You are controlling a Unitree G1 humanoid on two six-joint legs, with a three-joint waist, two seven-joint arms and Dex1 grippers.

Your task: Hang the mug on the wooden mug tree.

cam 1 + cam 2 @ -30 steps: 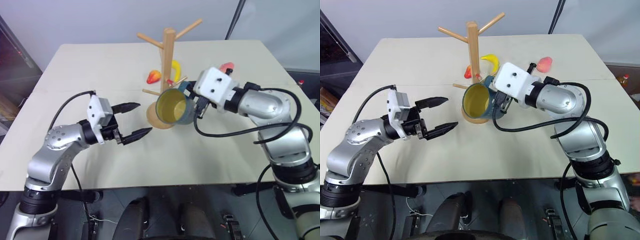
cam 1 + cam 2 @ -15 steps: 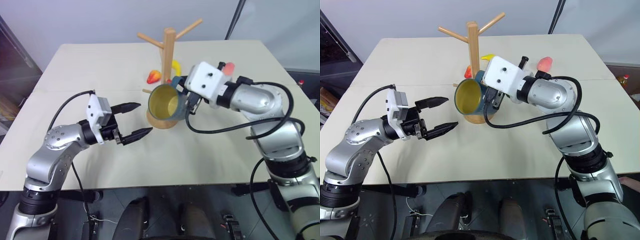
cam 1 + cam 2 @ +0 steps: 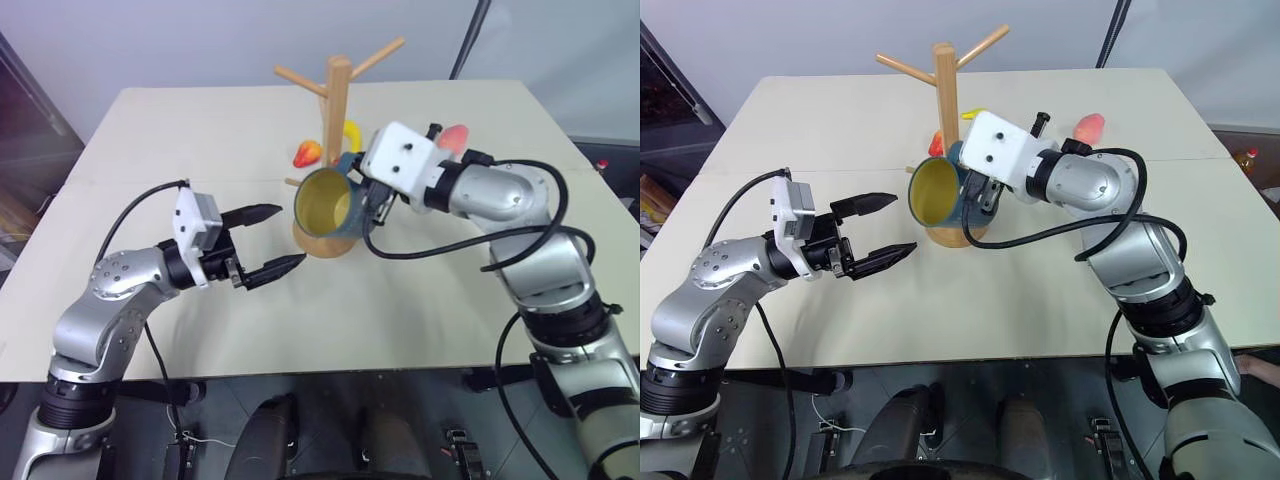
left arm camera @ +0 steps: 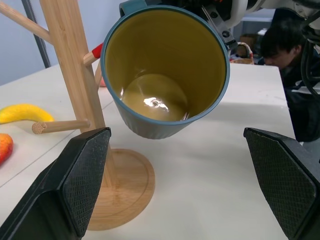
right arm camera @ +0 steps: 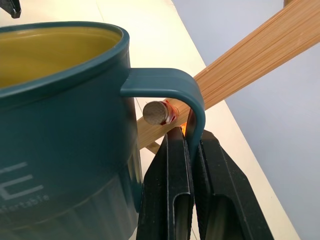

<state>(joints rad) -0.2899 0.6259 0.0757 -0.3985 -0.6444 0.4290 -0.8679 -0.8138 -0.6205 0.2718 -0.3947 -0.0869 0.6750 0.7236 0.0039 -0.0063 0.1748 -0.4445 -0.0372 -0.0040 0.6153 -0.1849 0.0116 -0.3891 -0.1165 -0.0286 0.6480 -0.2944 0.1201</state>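
Observation:
The dark teal mug [image 3: 325, 205] with a yellow inside hangs in the air on its side, its mouth toward my left arm. It is in front of the wooden mug tree's [image 3: 338, 100] post and above the round base [image 3: 318, 243]. My right gripper [image 5: 194, 150] is shut on the mug's handle [image 5: 192, 107]. In the right wrist view a low peg's end [image 5: 156, 113] shows inside the handle loop. My left gripper [image 3: 290, 235] stands open to the left of the mug, holding nothing. Its fingers [image 4: 80, 180] frame the mug [image 4: 165, 70].
Behind the tree lie a banana [image 3: 352, 135], a red-orange fruit [image 3: 308, 153] and a pink fruit [image 3: 455, 135]. A person [image 4: 285, 45] is beyond the table in the left wrist view. The front table edge [image 3: 330, 370] runs below both arms.
My right gripper has carried the mug to the left, closer to the tree's post and over its base. The left arm has kept still, its gripper open.

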